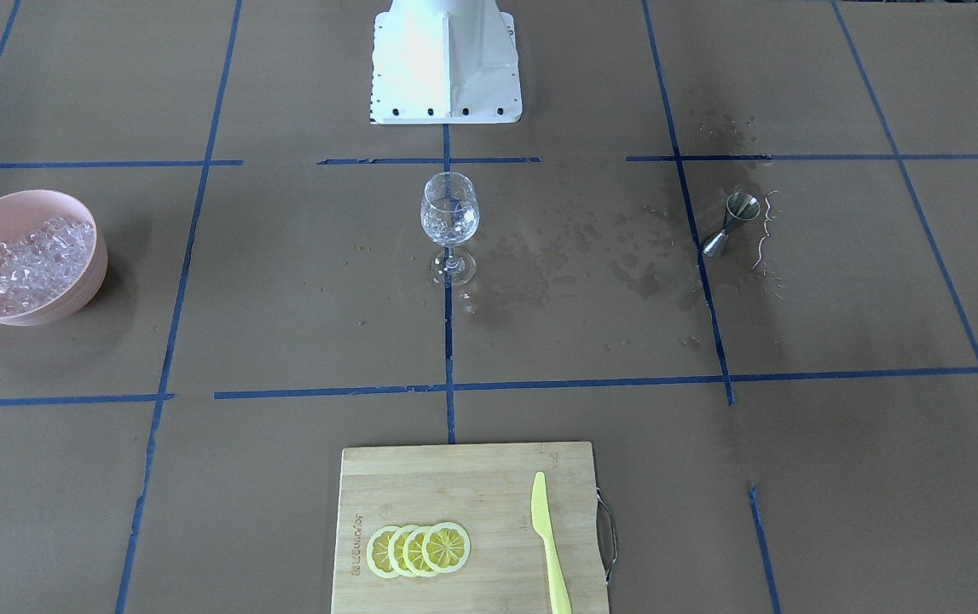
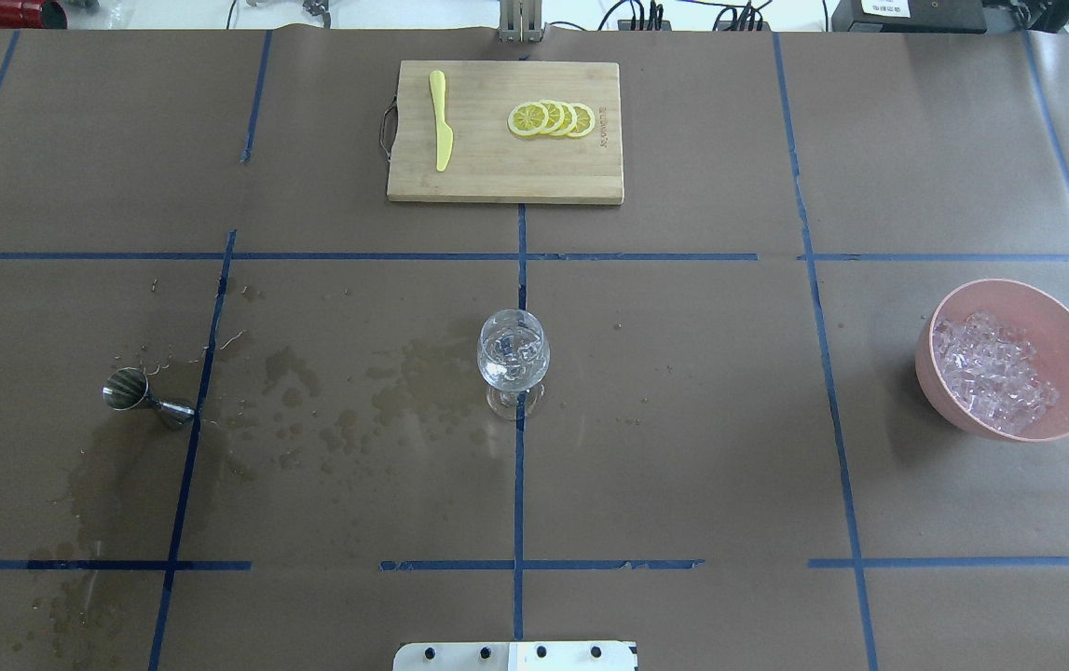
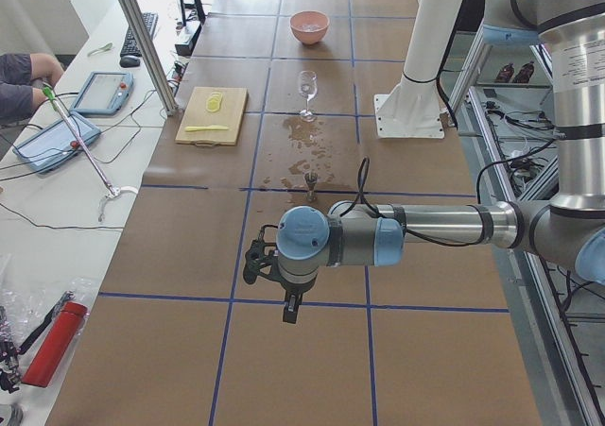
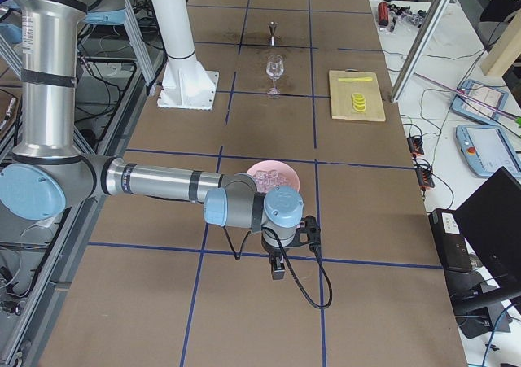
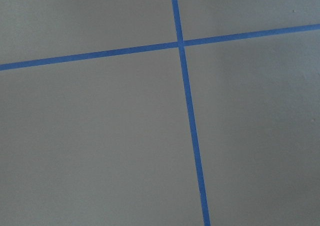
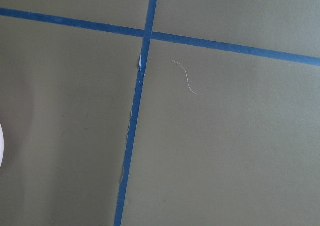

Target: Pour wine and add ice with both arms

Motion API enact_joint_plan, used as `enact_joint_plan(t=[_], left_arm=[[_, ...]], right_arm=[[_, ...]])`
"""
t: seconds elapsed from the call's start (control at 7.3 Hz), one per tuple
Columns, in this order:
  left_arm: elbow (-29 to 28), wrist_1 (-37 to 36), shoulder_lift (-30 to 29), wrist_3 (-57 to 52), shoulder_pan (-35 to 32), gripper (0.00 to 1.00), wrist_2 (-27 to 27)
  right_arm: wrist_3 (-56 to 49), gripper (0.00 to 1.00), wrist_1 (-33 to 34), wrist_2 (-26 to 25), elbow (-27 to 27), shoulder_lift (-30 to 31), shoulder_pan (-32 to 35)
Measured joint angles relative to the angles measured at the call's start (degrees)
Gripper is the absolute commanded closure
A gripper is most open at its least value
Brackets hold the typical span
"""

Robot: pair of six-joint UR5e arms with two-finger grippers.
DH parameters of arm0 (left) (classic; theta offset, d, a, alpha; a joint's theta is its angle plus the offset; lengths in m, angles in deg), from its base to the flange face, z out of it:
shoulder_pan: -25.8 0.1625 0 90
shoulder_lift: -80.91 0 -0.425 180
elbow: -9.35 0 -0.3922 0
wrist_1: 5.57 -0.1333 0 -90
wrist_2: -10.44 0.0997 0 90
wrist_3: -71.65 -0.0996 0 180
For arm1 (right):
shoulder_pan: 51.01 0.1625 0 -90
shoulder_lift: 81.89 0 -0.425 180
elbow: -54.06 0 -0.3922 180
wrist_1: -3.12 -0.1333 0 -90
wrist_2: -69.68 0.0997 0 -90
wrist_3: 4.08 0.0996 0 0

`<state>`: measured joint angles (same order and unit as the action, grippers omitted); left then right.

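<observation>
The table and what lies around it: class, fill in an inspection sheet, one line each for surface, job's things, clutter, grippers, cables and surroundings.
Surface: table covered in brown paper with a blue tape grid; wet patches between glass and jigger.
Job's things: wine glass upright at centre; ice heaped in the pink bowl; jigger standing at the wet area's edge.
Clutter: cutting board carrying lemon slices and a yellow knife.
Grippers: left gripper and right gripper hang over the table's bare ends; open or shut cannot be told.
Cables: a black cable loops at each wrist.
Surroundings: side bench with tablets; a person's arm.
</observation>
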<state>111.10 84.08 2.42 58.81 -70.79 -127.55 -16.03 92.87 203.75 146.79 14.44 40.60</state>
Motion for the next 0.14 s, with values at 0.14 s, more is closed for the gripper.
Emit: enact_joint_plan(t=[0.14], left_arm=[[0.0, 0.0, 0.0, 0.0, 0.0, 0.00, 0.0]], right_arm=[[0.0, 0.00, 0.0, 0.0, 0.0, 0.0, 0.0]])
